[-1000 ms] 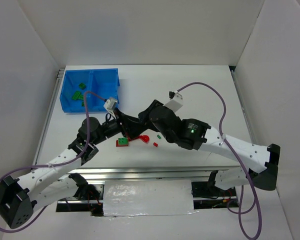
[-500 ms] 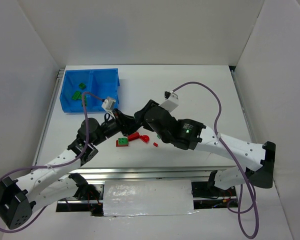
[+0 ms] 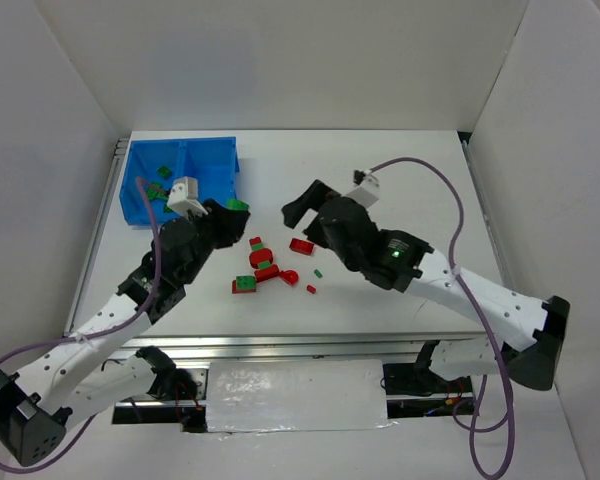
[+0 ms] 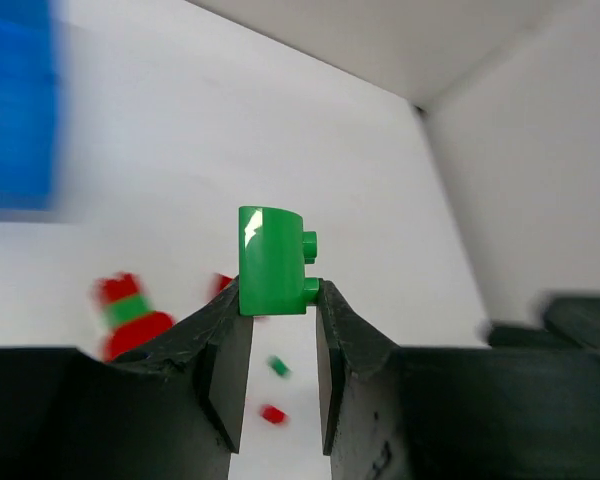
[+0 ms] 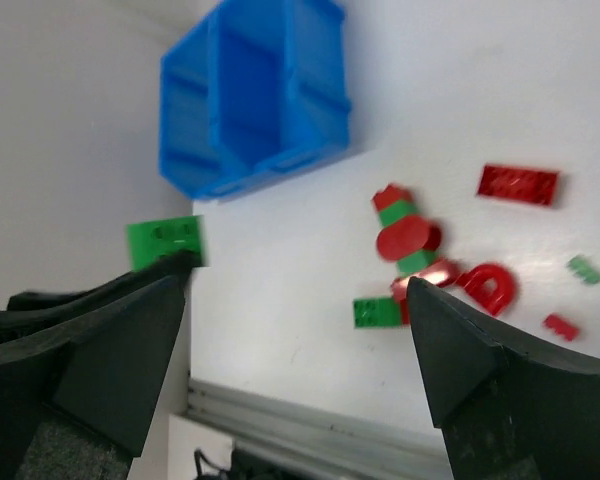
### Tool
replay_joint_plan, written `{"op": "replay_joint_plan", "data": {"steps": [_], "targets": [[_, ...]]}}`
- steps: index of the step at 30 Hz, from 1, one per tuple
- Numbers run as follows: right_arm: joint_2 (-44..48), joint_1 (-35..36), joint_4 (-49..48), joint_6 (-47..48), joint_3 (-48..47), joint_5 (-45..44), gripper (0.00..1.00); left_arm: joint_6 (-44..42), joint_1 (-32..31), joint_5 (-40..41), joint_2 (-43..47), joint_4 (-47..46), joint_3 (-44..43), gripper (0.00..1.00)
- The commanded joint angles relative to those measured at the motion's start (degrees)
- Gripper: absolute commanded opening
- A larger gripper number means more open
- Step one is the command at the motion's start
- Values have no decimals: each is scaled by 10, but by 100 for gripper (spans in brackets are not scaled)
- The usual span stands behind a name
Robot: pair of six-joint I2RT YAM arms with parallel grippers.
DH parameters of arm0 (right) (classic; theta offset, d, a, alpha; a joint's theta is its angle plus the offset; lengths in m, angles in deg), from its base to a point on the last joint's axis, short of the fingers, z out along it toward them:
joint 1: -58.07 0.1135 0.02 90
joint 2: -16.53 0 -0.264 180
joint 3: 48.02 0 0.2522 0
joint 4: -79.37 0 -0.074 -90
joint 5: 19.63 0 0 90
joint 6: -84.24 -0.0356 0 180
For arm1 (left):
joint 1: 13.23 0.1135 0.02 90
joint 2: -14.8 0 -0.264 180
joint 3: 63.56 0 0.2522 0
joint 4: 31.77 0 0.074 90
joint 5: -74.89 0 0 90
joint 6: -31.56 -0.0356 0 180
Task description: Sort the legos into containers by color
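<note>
Left hand (image 4: 278, 302) pinches green lego (image 4: 271, 258); right hand (image 5: 298, 282) gapes.

Blue bin (image 3: 208, 160) and legos (image 3: 263, 262) crowd the left; far table (image 3: 410, 170) seems open.

I see left gripper (image 4: 278, 298) pinching small green plastic brick (image 4: 272, 260) by its lower edge; brick upright, two studs facing right. Beyond, on white table (image 4: 180, 130): blurred red-and-green stacked pieces (image 4: 130, 315) at left, tiny green bit (image 4: 278, 367) and tiny red bit (image 4: 272, 413) seen between fingers. Blue plastic bin (image 4: 15, 110) smeared at top left. Dark blur (image 4: 570, 320) at right, possibly other arm.
</note>
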Motion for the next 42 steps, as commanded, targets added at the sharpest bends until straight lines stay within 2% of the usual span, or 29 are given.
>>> {"op": "replay_joint_plan", "data": {"steps": [1, 2, 3, 5, 6, 10, 12, 14, 17, 18, 20, 21, 22, 24, 29, 32, 34, 35, 37, 38, 40, 42], "targets": [[80, -64, 11, 19, 41, -10, 100, 15, 63, 206, -35, 153, -75, 0], [93, -74, -1, 27, 57, 1, 100, 3, 92, 202, -52, 159, -106, 0], [117, -85, -11, 42, 71, 25, 100, 3, 157, 182, -97, 161, -126, 0], [131, -101, -25, 51, 101, 38, 100, 8, 222, 160, -152, 190, -193, 0], [137, -101, -26, 65, 108, 42, 100, 8, 278, 135, -213, 195, -219, 0], [128, -106, -7, 101, 111, 61, 100, -4, 353, 102, -367, 217, -377, 4], [117, -110, 4, 118, 110, 67, 100, -6, 388, 92, -445, 226, -425, 8], [113, -114, 3, 128, 115, 74, 100, -6, 403, 83, -492, 261, -496, 10], [108, -123, -9, 138, 127, 82, 100, -10, 414, 88, -558, 284, -553, 29], [102, -128, -15, 140, 128, 85, 100, -10, 418, 89, -578, 289, -561, 45], [95, -132, -18, 147, 125, 101, 100, 0, 421, 96, -592, 298, -573, 67], [86, -135, -18, 149, 123, 104, 100, 4, 422, 99, -601, 310, -577, 85], [80, -135, -19, 152, 119, 106, 100, 9, 421, 101, -604, 317, -586, 91], [63, -137, -17, 161, 114, 116, 100, 8, 422, 100, -604, 326, -593, 97], [-17, -140, 8, 171, 95, 124, 99, 7, 422, 84, -530, 361, -616, 98], [-64, -140, 48, 142, 84, 98, 94, -3, 421, 1, -474, 425, -619, 98], [-98, -140, 46, 131, 95, 94, 91, -23, 414, -93, -401, 441, -563, 98], [-116, -140, 38, 121, 105, 92, 86, -33, 390, -114, -345, 443, -537, 98], [-137, -140, 37, 109, 109, 85, 82, -59, 349, -104, -287, 443, -447, 98], [-158, -140, 37, 103, 109, 83, 75, -64, 298, -92, -233, 437, -418, 99], [-180, -142, 36, 100, 104, 82, 72, -74, 255, -80, -186, 429, -333, 100], [-210, -140, 33, 107, 95, 86, 65, -84, 210, -103, -132, 411, -262, 99]]}}
